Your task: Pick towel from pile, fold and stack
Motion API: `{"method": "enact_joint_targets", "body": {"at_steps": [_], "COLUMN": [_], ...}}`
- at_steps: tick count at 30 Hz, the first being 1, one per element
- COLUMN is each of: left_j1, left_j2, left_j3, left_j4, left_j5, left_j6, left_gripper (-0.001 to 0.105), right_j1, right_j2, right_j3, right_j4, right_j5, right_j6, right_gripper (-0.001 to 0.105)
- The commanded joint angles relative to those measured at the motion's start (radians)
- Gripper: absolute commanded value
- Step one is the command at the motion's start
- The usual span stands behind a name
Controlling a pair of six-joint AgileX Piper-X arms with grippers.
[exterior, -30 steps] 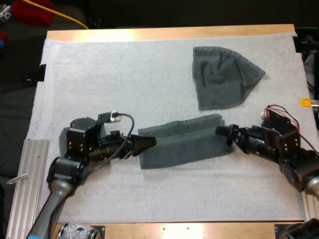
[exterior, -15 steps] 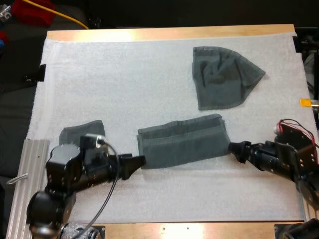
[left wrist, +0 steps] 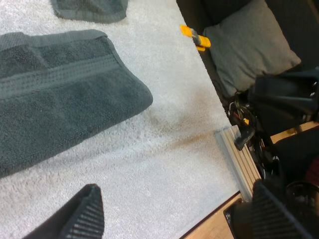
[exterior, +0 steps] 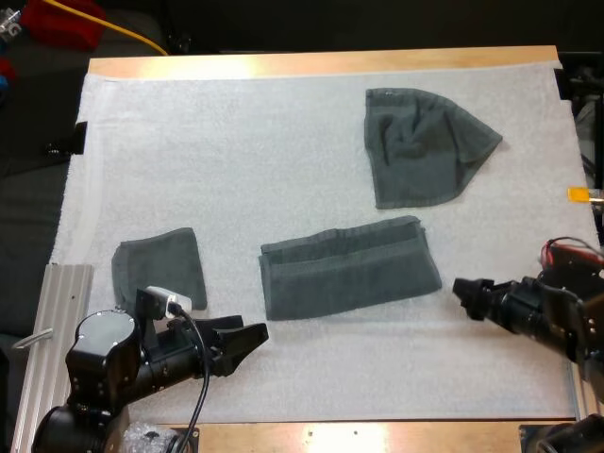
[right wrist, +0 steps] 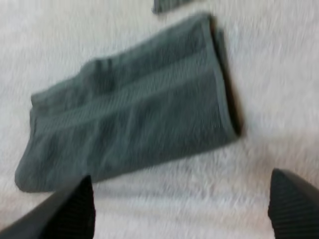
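Your left gripper (exterior: 253,335) and right gripper (exterior: 462,288) had both drawn back off the half-folded towel (exterior: 349,267), fingers apart, nothing held. That fold looked done. The towel lay flat mid-mat (exterior: 236,142), both short ends free, bare mat all round. Folded stack (exterior: 159,267) just beside the left arm; crumpled towel (exterior: 420,146) well apart.

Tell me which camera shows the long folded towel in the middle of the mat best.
The high view: the long folded towel lies whole on the mat, every edge visible. The right wrist view also takes in nearly all of it, seen slantwise from close by; the left wrist view catches one end.
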Motion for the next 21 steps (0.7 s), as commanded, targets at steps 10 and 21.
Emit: {"method": "enact_joint_targets", "body": {"at_steps": [10,21], "left_j1": [0.002,0.002], "left_j2": [-0.003,-0.003], "left_j3": [-0.008,-0.008], "left_j4": [-0.167,-0.167], "left_j5": [-0.004,0.052], "left_j6": [-0.089,-0.092], "left_gripper": [0.06,0.06], "right_j1": [-0.001,-0.188], "right_j2": [0.196,0.454], "right_j3": [-0.149,-0.22], "right_j4": [-0.01,-0.044], "right_j5": [0.045,-0.107], "right_j6": [-0.128,-0.229], "right_gripper": [0.07,0.07]}}
